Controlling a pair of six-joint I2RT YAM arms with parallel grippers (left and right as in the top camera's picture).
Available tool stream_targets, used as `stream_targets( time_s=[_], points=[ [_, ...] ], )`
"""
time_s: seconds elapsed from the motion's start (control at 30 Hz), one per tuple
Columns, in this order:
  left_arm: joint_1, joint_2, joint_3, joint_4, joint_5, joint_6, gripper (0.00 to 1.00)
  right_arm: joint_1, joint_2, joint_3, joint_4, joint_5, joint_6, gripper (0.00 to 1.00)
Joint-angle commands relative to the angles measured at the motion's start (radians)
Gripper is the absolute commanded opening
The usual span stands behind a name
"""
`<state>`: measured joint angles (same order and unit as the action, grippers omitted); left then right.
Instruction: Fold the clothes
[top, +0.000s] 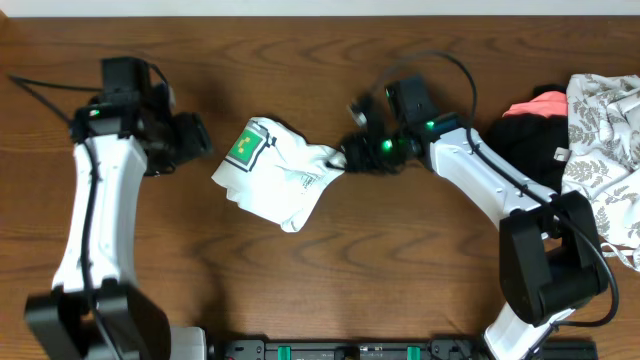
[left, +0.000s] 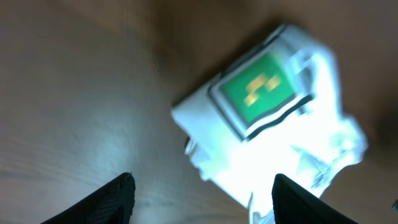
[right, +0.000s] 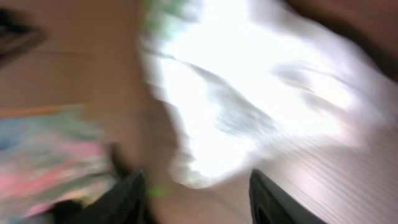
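The white T-shirt (top: 280, 170) lies as a folded bundle in the middle of the table, its green square print (top: 244, 148) facing up at the left end. In the left wrist view the shirt (left: 273, 118) is bright ahead of the open left gripper (left: 202, 199), which sits just left of it (top: 197, 135). The right gripper (top: 352, 152) is open at the shirt's right edge. The right wrist view is blurred and shows the shirt (right: 249, 93) just beyond the open fingers (right: 196, 196), with nothing between them.
A pile of other clothes lies at the right edge: a black and coral garment (top: 530, 125) and a white leaf-patterned fabric (top: 605, 140). A black rail (top: 330, 350) runs along the front edge.
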<state>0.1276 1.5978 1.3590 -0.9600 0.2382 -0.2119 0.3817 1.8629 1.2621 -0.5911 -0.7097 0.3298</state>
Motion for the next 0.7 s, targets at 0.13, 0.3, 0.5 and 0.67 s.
stream_targets(
  time_s=[0.13, 0.3, 0.5, 0.67],
  points=[
    [0.000, 0.069, -0.140, 0.059, 0.179, -0.127, 0.72, -0.082, -0.001, 0.000, -0.188, 0.386, -0.304, 0.55],
    [0.000, 0.069, -0.278, 0.198, 0.253, -0.153, 0.73, -0.119, -0.024, 0.002, -0.179, 0.385, -0.328, 0.56],
    [0.000, 0.069, -0.443, 0.375, 0.305, -0.195, 0.73, -0.120, -0.042, 0.012, -0.185, 0.384, -0.357, 0.58],
    [-0.003, 0.069, -0.523, 0.447, 0.305, -0.194, 0.74, -0.089, -0.042, 0.042, -0.183, 0.358, -0.458, 0.59]
  ],
)
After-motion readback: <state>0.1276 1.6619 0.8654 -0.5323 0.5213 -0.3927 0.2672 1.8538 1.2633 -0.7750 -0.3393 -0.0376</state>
